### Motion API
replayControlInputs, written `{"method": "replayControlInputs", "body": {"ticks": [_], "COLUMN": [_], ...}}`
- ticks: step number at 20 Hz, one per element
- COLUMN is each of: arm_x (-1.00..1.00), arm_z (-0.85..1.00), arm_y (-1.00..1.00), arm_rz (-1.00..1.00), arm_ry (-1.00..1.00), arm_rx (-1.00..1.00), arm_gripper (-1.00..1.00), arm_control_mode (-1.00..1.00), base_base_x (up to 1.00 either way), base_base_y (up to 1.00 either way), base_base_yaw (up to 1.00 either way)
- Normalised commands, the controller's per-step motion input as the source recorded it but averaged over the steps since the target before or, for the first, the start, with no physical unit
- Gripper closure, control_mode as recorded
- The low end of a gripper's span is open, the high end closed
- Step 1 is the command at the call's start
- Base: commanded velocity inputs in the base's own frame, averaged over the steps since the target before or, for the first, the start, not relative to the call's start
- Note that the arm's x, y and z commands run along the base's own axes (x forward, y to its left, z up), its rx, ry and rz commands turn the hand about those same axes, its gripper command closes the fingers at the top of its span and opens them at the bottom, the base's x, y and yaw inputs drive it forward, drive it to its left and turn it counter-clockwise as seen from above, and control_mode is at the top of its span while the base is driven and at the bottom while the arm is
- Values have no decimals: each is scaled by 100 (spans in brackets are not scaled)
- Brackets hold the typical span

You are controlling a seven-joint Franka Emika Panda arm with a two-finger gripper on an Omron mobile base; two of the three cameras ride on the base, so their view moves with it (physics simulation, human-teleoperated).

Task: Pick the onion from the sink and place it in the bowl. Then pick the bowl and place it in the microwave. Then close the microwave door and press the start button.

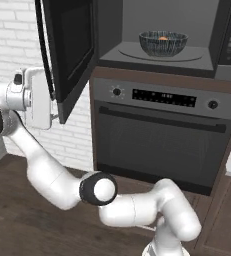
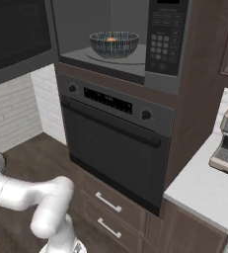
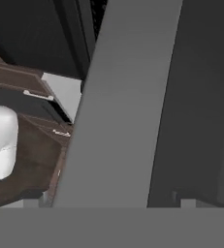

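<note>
Microwave door (image 1: 67, 55) stands swung out to the left of the cavity, hinged on its left side, black panel with dark glass window and a grey edge. Bowl (image 1: 163, 43) already sits inside the microwave (image 2: 135, 44) on the round turntable, with the onion (image 1: 163, 37) showing as a small orange spot inside it. Keypad strip (image 2: 163, 42) at right of the cavity, untouched as far as can be judged.

Arm reaches up and left; the gripper (image 1: 51, 118) sits behind the door's outer face, near its lower free corner. Hand view looks along the door's grey edge (image 3: 118, 111) at very close range. Jaws wide apart, holding nothing.

Judgement: step in hand is closing the door. Door is a stiff, flat, light panel that swings freely on its hinge; no grasp needed. Best contact is a flat push on the outer face near the free edge, far from the hinge, for leverage. Risk: fingers slipping off the smooth panel, or door rebounding if pushed hard.

Below the microwave, the knobbed oven (image 1: 162, 140) is not involved.
</note>
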Motion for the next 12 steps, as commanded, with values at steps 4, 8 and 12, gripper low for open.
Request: {"method": "replayControlInputs", "body": {"ticks": [4, 8, 12], "arm_x": [-67, -64, -20], "arm_z": [0, 0, 0], "arm_y": [-100, -100, -100], "arm_rz": [0, 0, 0], "arm_ry": [8, 4, 9], "arm_rx": [0, 1, 0], "arm_gripper": [-100, -100, -100], "arm_control_mode": [-100, -100, -100], "base_base_x": [0, 0, 0], "base_base_y": [0, 0, 0], "base_base_yaw": [0, 0, 0]}}
